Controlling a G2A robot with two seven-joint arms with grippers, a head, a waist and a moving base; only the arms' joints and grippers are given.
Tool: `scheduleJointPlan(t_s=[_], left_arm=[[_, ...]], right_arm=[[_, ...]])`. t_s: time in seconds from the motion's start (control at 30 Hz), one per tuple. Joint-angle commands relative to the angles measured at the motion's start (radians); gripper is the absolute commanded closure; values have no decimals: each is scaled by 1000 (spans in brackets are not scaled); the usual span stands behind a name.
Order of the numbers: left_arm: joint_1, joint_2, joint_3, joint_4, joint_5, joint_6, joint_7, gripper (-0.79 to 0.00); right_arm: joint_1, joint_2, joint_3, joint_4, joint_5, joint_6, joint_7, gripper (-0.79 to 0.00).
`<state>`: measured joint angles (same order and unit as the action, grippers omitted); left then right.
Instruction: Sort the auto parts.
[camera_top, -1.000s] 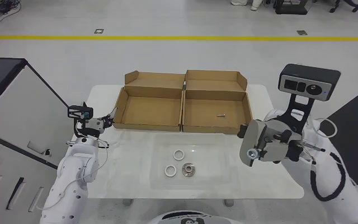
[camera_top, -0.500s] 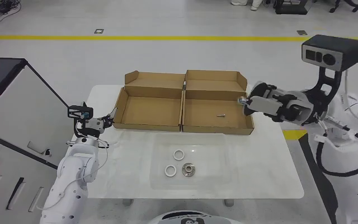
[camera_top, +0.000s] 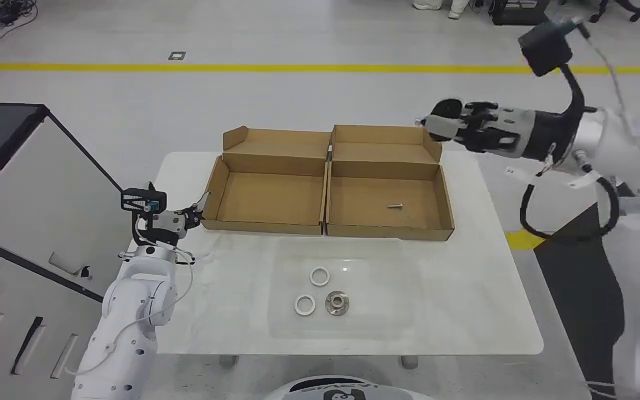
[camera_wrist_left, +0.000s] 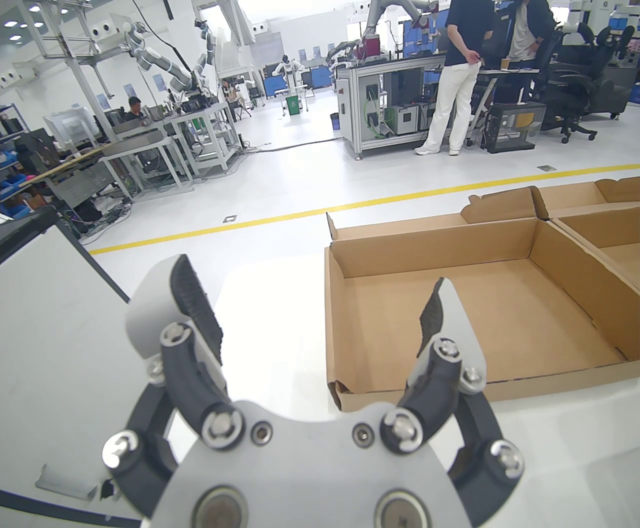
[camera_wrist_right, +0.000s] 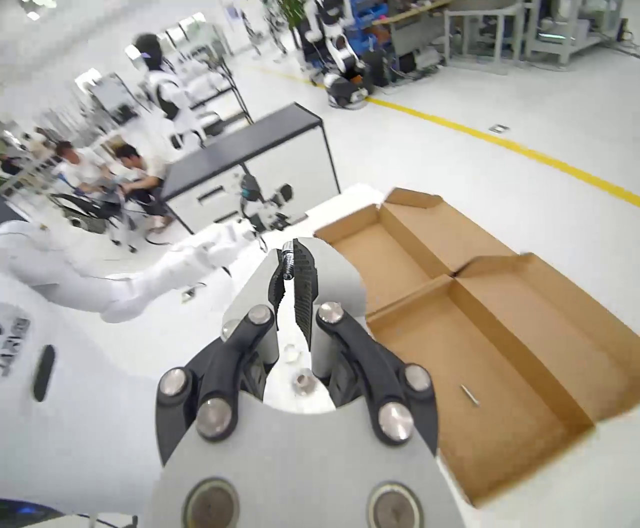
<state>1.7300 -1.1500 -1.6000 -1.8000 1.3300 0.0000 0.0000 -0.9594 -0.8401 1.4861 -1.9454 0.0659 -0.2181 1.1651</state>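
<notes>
Two open cardboard boxes sit side by side at the table's far side. The left box is empty; the right box holds one small screw. In front of them, a clear tray carries two white rings and a metal bushing. My right gripper hangs above the right box's far right corner, shut on a small threaded bolt. My left gripper stands open and empty beside the left box's left wall.
A dark-topped cabinet stands off the table's left edge. Bare white tabletop lies to the right of the tray and between the tray and the left arm. Box flaps stand up along the far side.
My right arm has swung from the table's front right down and back to the right box's far right corner. The left arm has not moved.
</notes>
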Motion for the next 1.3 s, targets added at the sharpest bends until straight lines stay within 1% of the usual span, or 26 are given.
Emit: scheduleJointPlan(t_s=[0.0, 0.3, 0.53, 0.77, 1.03, 1.27], left_arm=[[0, 0, 0, 0, 0, 0, 0, -785], [0, 0, 0, 0, 0, 0, 0, -785], [0, 0, 0, 0, 0, 0, 0, -785], [0, 0, 0, 0, 0, 0, 0, -785], [0, 0, 0, 0, 0, 0, 0, -785], [0, 0, 0, 0, 0, 0, 0, -785]], right_arm=[[53, -1, -50, 24, -73, 1, 25, 0], [279, -26, -300, 190, -273, -8, 111, 0], [410, -60, -474, 314, -370, -50, 148, 0], [496, -91, -605, 425, -452, -78, 203, 0], [558, -135, -736, 596, -482, -77, 240, 0], [577, -183, -831, 761, -509, -21, 178, 0]])
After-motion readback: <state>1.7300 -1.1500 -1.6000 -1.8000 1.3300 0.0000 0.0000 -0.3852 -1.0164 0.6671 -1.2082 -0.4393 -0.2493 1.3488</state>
